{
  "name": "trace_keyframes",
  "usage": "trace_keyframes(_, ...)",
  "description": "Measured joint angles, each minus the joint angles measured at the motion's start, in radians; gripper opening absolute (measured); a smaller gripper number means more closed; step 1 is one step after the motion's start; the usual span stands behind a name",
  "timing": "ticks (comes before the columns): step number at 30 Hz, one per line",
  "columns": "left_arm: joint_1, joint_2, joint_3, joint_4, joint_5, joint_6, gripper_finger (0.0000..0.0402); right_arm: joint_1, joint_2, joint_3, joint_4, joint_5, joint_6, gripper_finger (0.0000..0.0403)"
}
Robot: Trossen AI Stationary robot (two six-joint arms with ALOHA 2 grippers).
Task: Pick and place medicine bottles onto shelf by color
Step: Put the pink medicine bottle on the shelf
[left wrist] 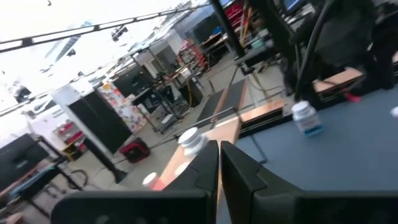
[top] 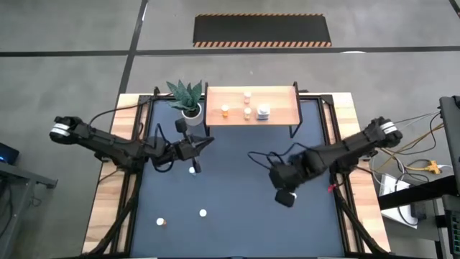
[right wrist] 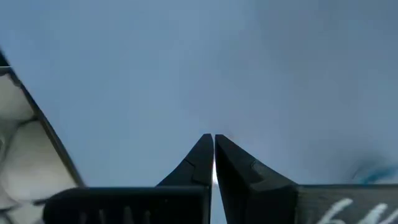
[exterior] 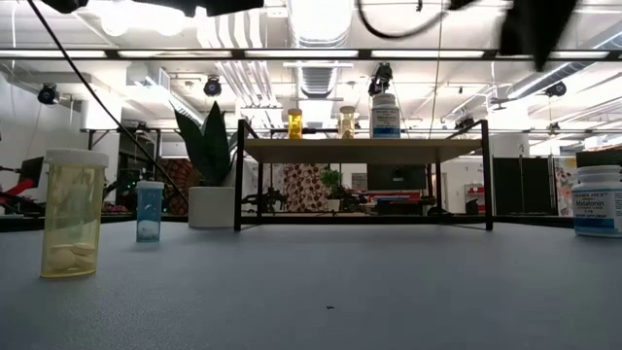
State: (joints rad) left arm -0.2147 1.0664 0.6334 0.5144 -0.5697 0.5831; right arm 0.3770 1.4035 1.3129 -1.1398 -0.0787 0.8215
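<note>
The light-wood shelf (top: 277, 106) stands at the table's far edge on black legs. It bears three small orange-bodied bottles (top: 248, 112) and a larger white bottle (top: 264, 112), which also show in the low view (exterior: 385, 115). One small bottle (top: 192, 170) stands on the blue tabletop just nearer than my left gripper (top: 210, 140). Two more (top: 203, 213) (top: 162, 223) stand toward the near edge. My left gripper is shut, empty and raised, pointing toward the shelf. A white bottle (top: 286, 196) stands by my right gripper (top: 280, 183), which is shut and empty and points down at the tabletop.
A potted plant (top: 188, 99) stands left of the shelf. Cables run along the table's left and right sides. In the low view a yellow bottle (exterior: 73, 214) and a small bluish one (exterior: 149, 211) stand at the left, and a white bottle (exterior: 598, 201) at the right.
</note>
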Motion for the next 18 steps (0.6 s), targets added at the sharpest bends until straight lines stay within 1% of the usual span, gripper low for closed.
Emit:
trace_keyframes(4,-0.044,0.003,0.0,0.001,0.0,-0.002,0.0,0.085,-0.014,-0.051,-0.094,0.0,0.263,0.0026)
trace_keyframes(7,-0.075,0.008,0.0,0.0,0.0,-0.002,0.0,0.124,-0.023,-0.084,-0.142,0.002,0.377,0.0054)
trace_keyframes(11,-0.103,0.01,0.002,0.001,0.0,-0.002,0.0,0.141,-0.034,-0.128,-0.129,0.027,0.434,0.0111)
trace_keyframes(15,-0.113,0.009,0.002,0.001,0.0,-0.001,0.0,0.14,-0.026,-0.172,-0.09,0.038,0.443,0.0174)
trace_keyframes(18,-0.113,0.008,0.002,0.001,-0.001,-0.001,0.0,0.14,-0.02,-0.2,-0.02,0.036,0.463,0.021)
